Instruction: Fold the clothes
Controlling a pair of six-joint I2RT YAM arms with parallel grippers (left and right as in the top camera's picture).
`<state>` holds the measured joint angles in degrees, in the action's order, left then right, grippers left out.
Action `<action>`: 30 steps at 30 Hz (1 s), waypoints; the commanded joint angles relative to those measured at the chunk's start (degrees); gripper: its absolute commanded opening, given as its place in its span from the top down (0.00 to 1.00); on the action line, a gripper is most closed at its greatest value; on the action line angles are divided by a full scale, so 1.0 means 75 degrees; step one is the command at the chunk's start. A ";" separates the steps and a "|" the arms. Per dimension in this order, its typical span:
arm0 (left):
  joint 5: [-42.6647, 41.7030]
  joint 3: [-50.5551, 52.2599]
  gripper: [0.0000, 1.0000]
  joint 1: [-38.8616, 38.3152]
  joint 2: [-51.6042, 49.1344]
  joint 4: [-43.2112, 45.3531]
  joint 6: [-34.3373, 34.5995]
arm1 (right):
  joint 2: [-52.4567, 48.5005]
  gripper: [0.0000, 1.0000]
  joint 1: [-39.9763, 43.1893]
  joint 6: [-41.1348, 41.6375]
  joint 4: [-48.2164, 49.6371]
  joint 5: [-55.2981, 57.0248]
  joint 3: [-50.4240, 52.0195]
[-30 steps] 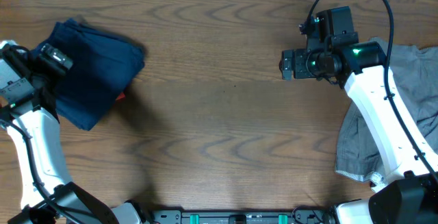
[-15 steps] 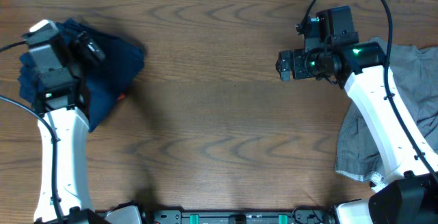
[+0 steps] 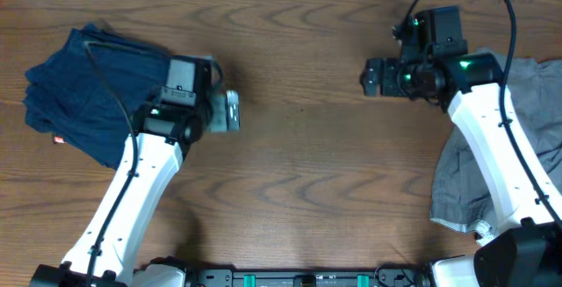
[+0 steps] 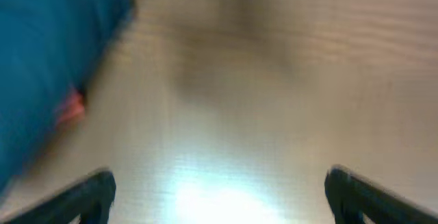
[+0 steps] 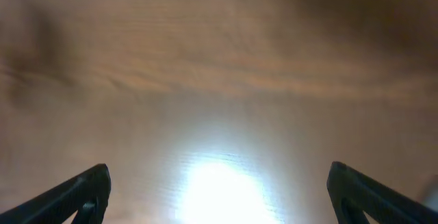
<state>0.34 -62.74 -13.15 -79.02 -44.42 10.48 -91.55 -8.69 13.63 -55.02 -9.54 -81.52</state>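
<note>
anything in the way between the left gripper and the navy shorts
Nothing visible. The left gripper is open over the table, and the navy shorts lie close beside it; the wrist view shows only wood between them.

L arm angled up from near edge, L gripper (image 3: 230, 111) left of centre, fingers wide apart, empty. R arm in from near-right corner, R gripper (image 3: 370, 78) pointing left, fingers spread, empty.
</note>
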 commanded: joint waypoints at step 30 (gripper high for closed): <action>-0.1478 0.1673 0.02 0.0227 0.6799 -0.0641 -0.0105 | 0.8119 0.01 -0.0367 0.0638 0.1209 0.2241 0.5718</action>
<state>-10.57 -50.70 -11.66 -28.29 -49.45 10.44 -32.18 -10.92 17.63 -43.57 5.96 -39.57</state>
